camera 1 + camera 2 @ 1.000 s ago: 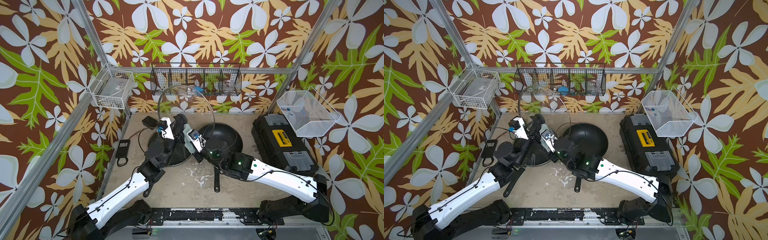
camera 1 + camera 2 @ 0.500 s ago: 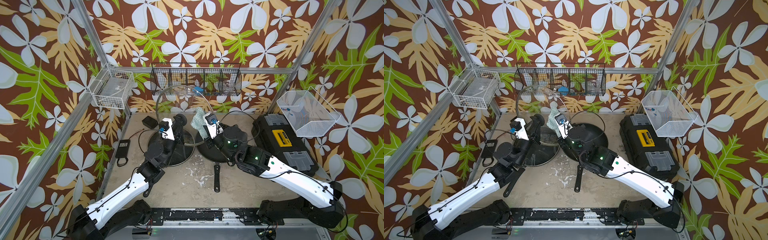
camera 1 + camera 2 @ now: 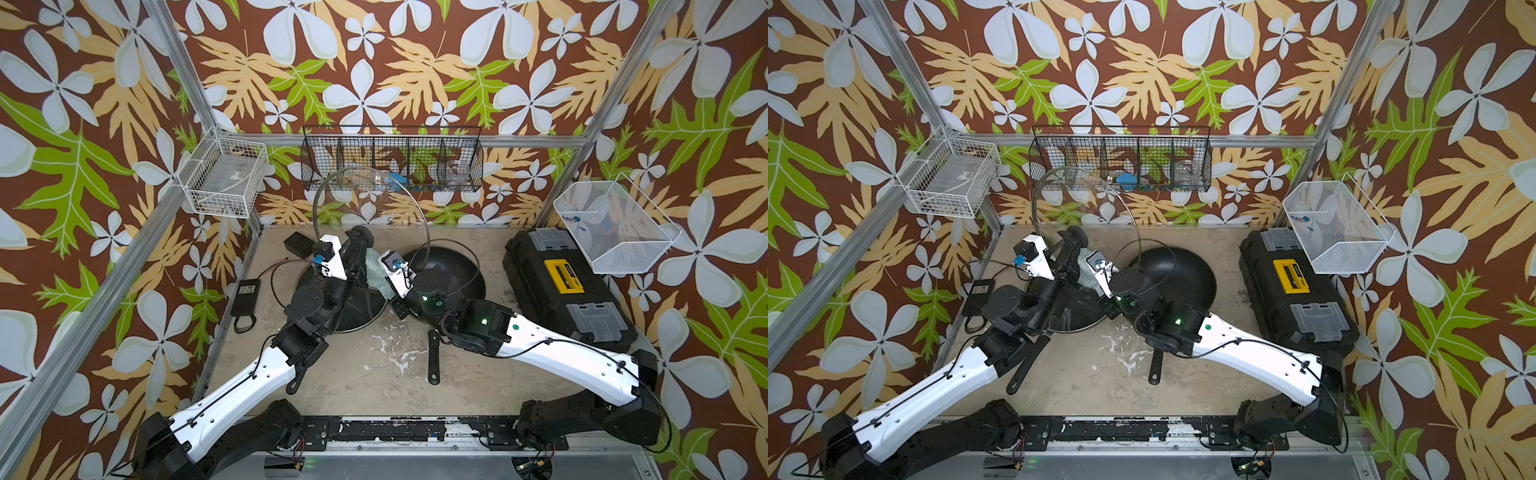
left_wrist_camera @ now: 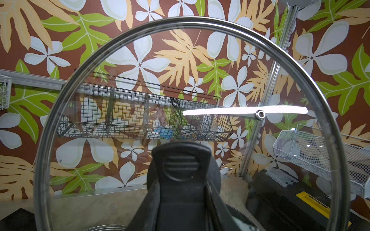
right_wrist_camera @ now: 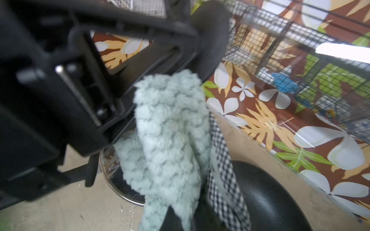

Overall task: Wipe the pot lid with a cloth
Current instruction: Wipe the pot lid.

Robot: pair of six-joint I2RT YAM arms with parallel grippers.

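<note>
This is the wiping step. The glass pot lid (image 3: 370, 199) stands on edge, lifted clear of the desk (image 3: 374, 374) at its far middle, in front of the black wire basket (image 3: 457, 166) on the far wall. The left claw (image 3: 356, 246) is clenched on the lid's black knob (image 3: 362, 234), low on the near face, and carries the whole lid. The right claw (image 3: 376, 274) is clenched on a bunch of the pale teal cloth (image 5: 170, 130). The cloth's free end reaches up to touch the knob's rim and seems to lie against the glass just right of it. The right fingertips are buried in the fabric.

To wipe well, I judge the right claw should press lightly and flat, sweeping from the knob out to the metal rim in overlapping arcs, since most of the pane lies above the cloth. A push far from the knob could twist the lid in the left claw, so pressure should be modest and that grip firm. The claws sit almost touching, so strokes should steer around the left fingers and clear of the wok (image 3: 457, 266) just to the right.
</note>
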